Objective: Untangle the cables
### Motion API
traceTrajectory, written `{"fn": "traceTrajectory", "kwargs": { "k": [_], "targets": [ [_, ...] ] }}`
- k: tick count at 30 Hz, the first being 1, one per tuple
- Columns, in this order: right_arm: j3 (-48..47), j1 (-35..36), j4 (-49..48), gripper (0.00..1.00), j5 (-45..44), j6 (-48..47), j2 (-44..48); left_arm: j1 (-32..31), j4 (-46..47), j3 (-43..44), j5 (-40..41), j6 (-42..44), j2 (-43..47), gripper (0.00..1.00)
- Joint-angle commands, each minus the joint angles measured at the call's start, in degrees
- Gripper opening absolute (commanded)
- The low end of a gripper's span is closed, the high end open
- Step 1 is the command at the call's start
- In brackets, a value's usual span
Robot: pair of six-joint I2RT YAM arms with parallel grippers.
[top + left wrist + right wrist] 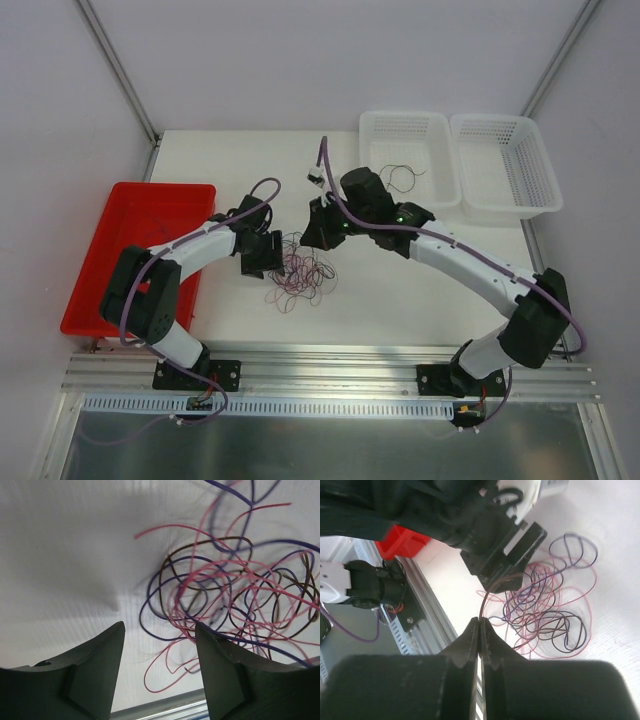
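Reaching inward over cables [303, 272] | right pincer [479, 626] clamped on brown strand [481, 605] | left pincer [159, 630] agape, gripping nothing

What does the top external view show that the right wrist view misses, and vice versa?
Top external only: a white mesh plastic basket holding a loose dark strand, a second white basket beside it. Right wrist only: that the right end effector is shut on a single thin strand. Both: the tangled heap of thin purple, pink and dark cables, and the red plastic tray.
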State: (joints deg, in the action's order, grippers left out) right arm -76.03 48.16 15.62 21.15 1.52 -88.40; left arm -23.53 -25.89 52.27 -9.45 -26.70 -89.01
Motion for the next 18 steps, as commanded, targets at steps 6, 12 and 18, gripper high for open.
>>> {"fn": "traceTrajectory", "kwargs": {
  "k": [6,12,18],
  "targets": [
    [-2.5,0.2,3.5,0.01,-4.8,1.6,14.8,0.6,0.0,0.6,3.8,-0.6,-3.0,0.34],
    [-3.6,0.3,7.1,0.01,-8.0,1.0,18.6,0.4,0.0,0.6,3.9,-0.3,-4.2,0.07],
    [-15.9,-0.1,17.5,0.01,-18.3,-4.8,21.8,0.3,-0.2,0.8,5.0,0.1,-4.5,0.03]
  ]
}}
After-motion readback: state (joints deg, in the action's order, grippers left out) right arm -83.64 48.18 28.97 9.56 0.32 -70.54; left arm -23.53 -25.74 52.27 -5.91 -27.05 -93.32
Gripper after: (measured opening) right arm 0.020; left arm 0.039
